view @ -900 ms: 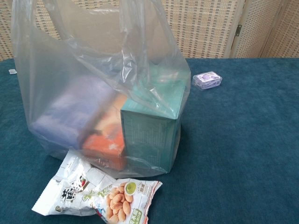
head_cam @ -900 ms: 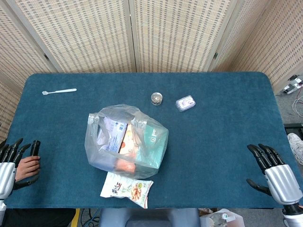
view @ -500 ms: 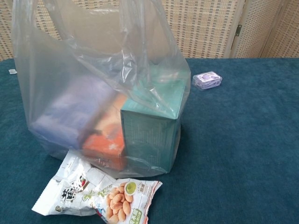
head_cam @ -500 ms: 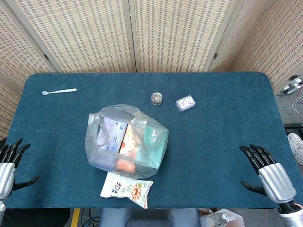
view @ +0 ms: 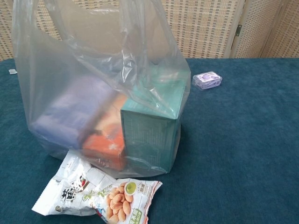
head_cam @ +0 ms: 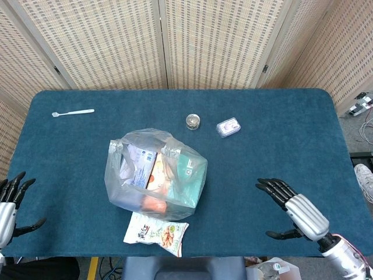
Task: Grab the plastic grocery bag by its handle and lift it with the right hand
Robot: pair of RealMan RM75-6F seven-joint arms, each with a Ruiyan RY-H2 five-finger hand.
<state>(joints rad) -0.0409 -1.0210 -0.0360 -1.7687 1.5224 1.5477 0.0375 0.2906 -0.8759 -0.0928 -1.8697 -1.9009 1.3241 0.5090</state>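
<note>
Two hands frame the near edge of the blue worktop (head_cam: 274, 146), and only one has moved. The right hand (head_cam: 294, 211) has slid in from the near right corner toward the middle, its fingers (head_cam: 273, 188) apart and pointing left at the bag, holding nothing. The left hand (head_cam: 8, 201) sits at the near left edge, fingers spread and empty, a little further off the worktop than a moment ago. Between them, near centre, a snack packet (head_cam: 156, 232) lies flat, touching the near side of the plastic grocery bag (head_cam: 152, 175). The bag stands just beyond it, unmoved, with boxes showing through, a teal box (view: 152, 128) nearest in the chest view. Its handle loops (head_cam: 170, 150) rise at the top, slack and open. Well apart still from the right hand, the bag is not yet touched, so I judge this the start of the reach; the hand will need to rise above the bag's top to hook a handle. Farther back sit a small round jar (head_cam: 193, 121) and a little clear case (head_cam: 228, 127), and at the far left a white spoon (head_cam: 73, 112)
</note>
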